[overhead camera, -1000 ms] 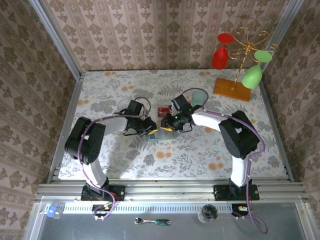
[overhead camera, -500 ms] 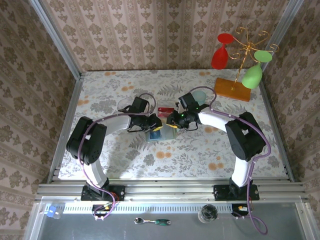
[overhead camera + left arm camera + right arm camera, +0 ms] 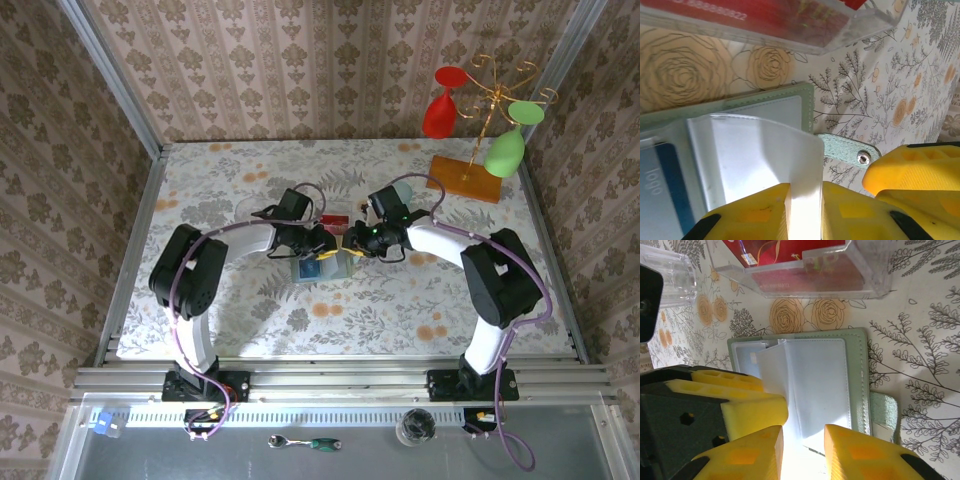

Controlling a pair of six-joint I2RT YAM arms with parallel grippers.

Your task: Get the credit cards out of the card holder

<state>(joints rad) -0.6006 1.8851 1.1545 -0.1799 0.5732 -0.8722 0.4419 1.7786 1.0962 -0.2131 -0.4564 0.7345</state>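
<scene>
Top view, holder: the card holder (image 3: 322,271) lies open and flat at mid-table between the two arms, with a clear tray (image 3: 331,221) just beyond it.
Top view, arms: the left gripper (image 3: 320,247) and right gripper (image 3: 355,245) meet nose to nose over the holder's far edge. Their jaws are too small here to read.
Left wrist, tool: the left fingers (image 3: 750,217) stand a little apart around a clear sleeve (image 3: 755,150) that curls up out of the holder and runs between them.
Left wrist, card: a blue card (image 3: 667,187) sits in a pocket to the left of that gap, its long side seemingly running toward the fingers. The snap tab (image 3: 847,148) sticks out to the right.
Right wrist, tool: the right fingers (image 3: 747,460) stand a little apart with a pale leaf of the holder passing between them — I cannot tell whether the pads bite on it.
Right wrist, cards out: red cards (image 3: 805,277) lie in the tray, near a clear glass (image 3: 665,275).
Coming move: the blue card looks like the next one to come out. It lies on the left gripper's side, so the left arm is nearer — probably with the right steadying the holder.
</scene>
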